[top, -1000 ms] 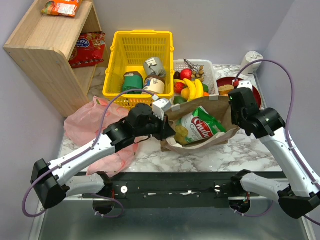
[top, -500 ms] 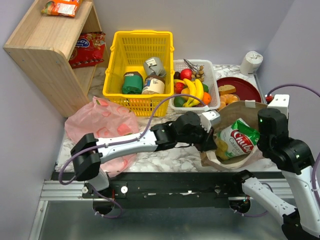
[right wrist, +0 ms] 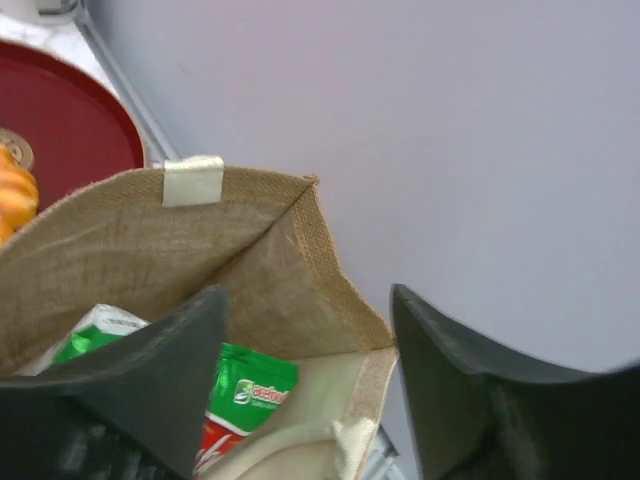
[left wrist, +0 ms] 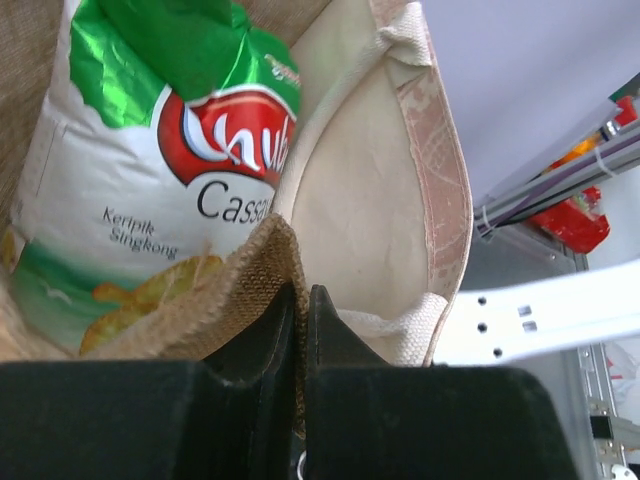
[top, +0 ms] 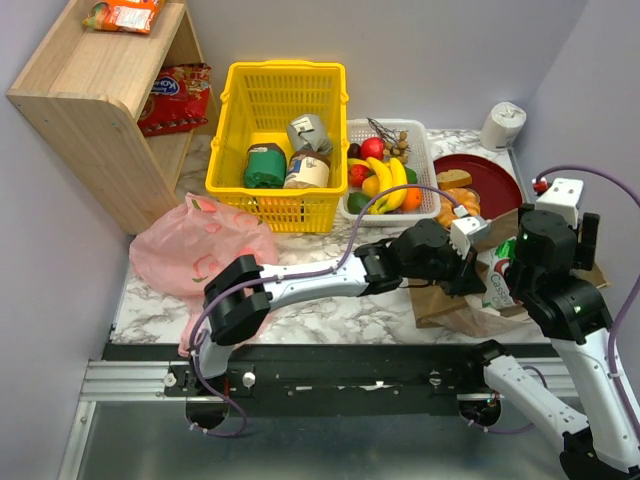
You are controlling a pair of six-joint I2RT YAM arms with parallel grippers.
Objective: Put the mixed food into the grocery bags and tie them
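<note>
Brown bag (left wrist: 250,272) rim was pinched in left fingers (left wrist: 262,345), right fingers (right wrist: 150,370) spread above; firm level grip would stop crisp packet (left wrist: 150,150) spilling.

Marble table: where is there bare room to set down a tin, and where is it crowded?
Free: the near strip between pink bag and brown bag, crossed by the left arm; a narrower strip between that arm and the yellow basket. Crowded: back row of basket, fruit tray, red plate.

Right gripper (right wrist: 307,297) fingers spread wide over open brown woven bag (right wrist: 150,260); green crisp pkt (right wrist: 250,395) inside. Red plate (right wrist: 60,120) top-left w/ orange item (right wrist: 12,190), maybe fruit.
</note>
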